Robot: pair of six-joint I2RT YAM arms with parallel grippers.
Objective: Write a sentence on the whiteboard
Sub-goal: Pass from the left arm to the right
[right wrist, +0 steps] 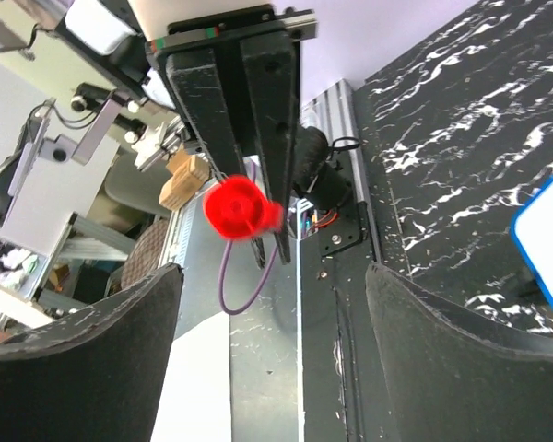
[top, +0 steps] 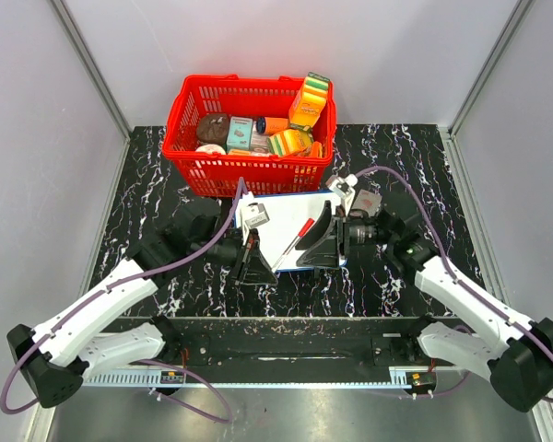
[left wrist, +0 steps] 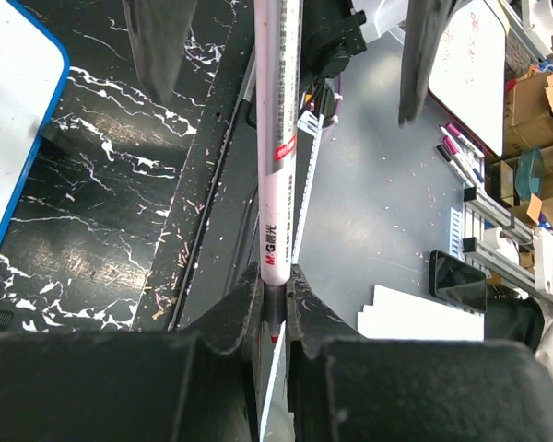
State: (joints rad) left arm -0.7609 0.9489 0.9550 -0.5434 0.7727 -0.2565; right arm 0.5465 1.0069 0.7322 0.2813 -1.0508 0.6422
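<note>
Above the worktop (top: 147, 175), the left pincer (left wrist: 275, 304) pinches the marker (left wrist: 278, 138) near one end; the right pincer (right wrist: 272, 276), spread, faces its red cap (right wrist: 232, 208). A crooked pull could wrench the marker loose onto the whiteboard (top: 281, 216), lying just before the basket (top: 249, 170).

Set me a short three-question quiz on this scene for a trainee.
1. True or false: the left pincer is shut on the marker.
2. Relative to the whiteboard, the red basket stands: A on it; B beyond it, away from the arms; C nearer the arm bases.
3. Fill in: the whiteboard's frame is ____.
Key: 1 true; 2 B; 3 blue.
</note>
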